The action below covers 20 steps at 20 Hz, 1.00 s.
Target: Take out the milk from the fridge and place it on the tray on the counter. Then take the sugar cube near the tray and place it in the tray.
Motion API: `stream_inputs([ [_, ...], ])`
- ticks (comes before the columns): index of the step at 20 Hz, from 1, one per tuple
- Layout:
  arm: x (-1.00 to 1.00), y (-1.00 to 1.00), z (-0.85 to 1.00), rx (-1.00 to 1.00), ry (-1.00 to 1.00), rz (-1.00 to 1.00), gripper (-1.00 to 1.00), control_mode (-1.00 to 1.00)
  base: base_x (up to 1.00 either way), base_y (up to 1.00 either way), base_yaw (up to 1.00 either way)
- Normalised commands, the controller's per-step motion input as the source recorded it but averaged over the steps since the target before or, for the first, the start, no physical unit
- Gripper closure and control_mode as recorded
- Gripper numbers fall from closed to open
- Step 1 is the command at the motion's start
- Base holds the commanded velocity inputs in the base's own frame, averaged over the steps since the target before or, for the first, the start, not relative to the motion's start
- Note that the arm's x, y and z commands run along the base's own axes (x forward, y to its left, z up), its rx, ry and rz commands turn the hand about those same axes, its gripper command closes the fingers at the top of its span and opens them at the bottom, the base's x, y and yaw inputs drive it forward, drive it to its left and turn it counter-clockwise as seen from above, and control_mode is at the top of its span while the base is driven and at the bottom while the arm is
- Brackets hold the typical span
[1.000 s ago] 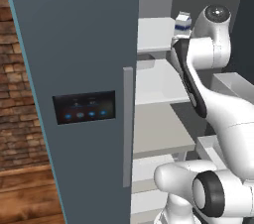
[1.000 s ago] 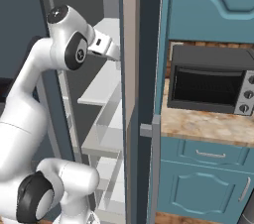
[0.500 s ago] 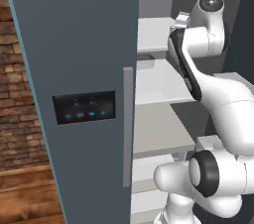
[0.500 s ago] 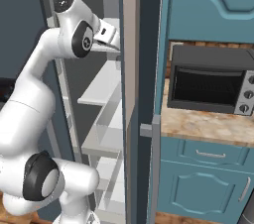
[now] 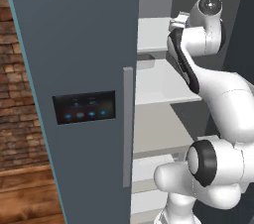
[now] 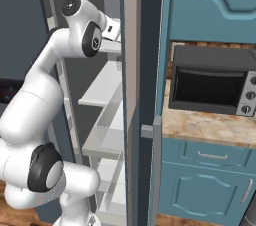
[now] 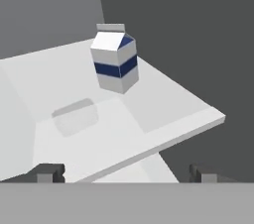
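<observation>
Here the two-finger gripper [image 7: 124,172] of the white arm stands with its dark fingertips [image 7: 47,172] spread wide and empty at the near edge of a white fridge shelf [image 7: 163,114]. Beyond them, well apart and slightly left of centre between the fingers, the small white gable-topped milk carton with a blue band [image 7: 114,58] stands upright on that shelf inside the slate grey-blue fridge [image 5: 74,44], its long axis vertical, so the coming reach looks to be straight ahead.

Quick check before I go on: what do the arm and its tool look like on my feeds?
The arm is glossy white with rounded, bulbous links and dark grey to black rings and caps at the joints. A dark strip runs along one upper link. No loose cables or markings show. The tool has two small, blocky, dark grey finger tips.
</observation>
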Motion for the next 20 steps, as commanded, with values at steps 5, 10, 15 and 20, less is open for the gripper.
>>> stream_inputs([
  [5, 0.23, -0.08, 0.02, 0.0, -0.13, -0.02, -1.0, -1.0, 0.0, 0.0, 0.0],
  [10, 0.21, -0.08, 0.08, 0.0, 0.0, -0.07, -1.0, -1.0, 0.0, 0.0, 0.0],
  [15, 0.31, 0.0, 0.17, 0.0, 0.0, -0.11, -1.0, -1.0, 0.0, 0.0, 0.0],
  [20, 0.37, -0.01, 0.11, 0.0, 0.02, -0.04, -1.0, -1.0, 0.0, 0.0, 0.0],
])
